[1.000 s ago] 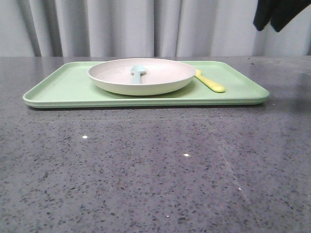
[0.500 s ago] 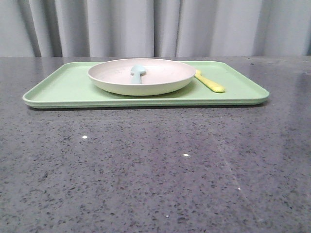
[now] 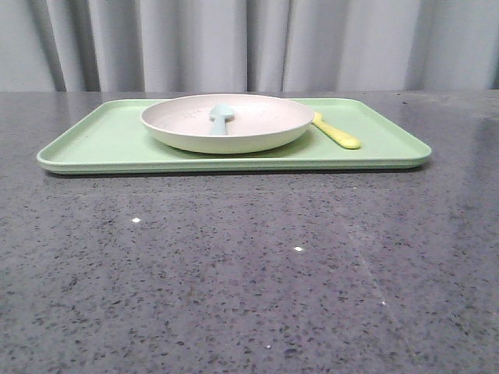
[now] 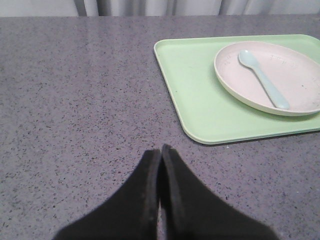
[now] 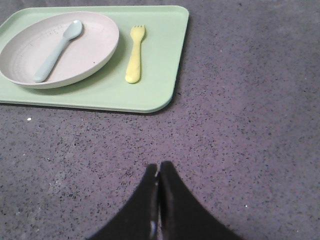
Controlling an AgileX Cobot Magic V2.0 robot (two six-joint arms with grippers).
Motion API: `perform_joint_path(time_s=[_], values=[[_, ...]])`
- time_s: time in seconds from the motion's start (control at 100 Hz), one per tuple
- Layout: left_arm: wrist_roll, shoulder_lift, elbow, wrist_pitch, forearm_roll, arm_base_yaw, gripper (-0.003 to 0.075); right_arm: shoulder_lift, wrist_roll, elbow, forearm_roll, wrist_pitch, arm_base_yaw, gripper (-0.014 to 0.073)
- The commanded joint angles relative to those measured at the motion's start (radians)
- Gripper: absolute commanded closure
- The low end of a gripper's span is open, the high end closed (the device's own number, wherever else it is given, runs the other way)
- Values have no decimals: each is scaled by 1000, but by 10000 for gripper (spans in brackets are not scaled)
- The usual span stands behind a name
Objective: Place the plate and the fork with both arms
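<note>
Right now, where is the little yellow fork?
The fork lies flat on the green tray, just right of the plate, clear of both grippers.

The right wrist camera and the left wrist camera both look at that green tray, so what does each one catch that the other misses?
Only the right wrist view shows the yellow fork, lying on the tray beside the plate, and the right gripper, fingers pressed together over bare table. Only the left wrist view shows the left gripper, also shut and empty, and a strip of curtain behind the table. Both show the light-green tray, the cream plate on it, the pale blue spoon lying in the plate, and the speckled grey table.
</note>
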Motion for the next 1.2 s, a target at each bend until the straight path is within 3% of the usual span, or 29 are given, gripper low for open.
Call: perform_joint_path(time_s=[0.0, 1.19], values=[[-11, -21, 2, -97, 0, 0, 741, -47, -11, 7, -16, -74, -1, 660], [-11, -93, 45, -97, 0, 0, 741, -115, -11, 41, -16, -72, -1, 660]])
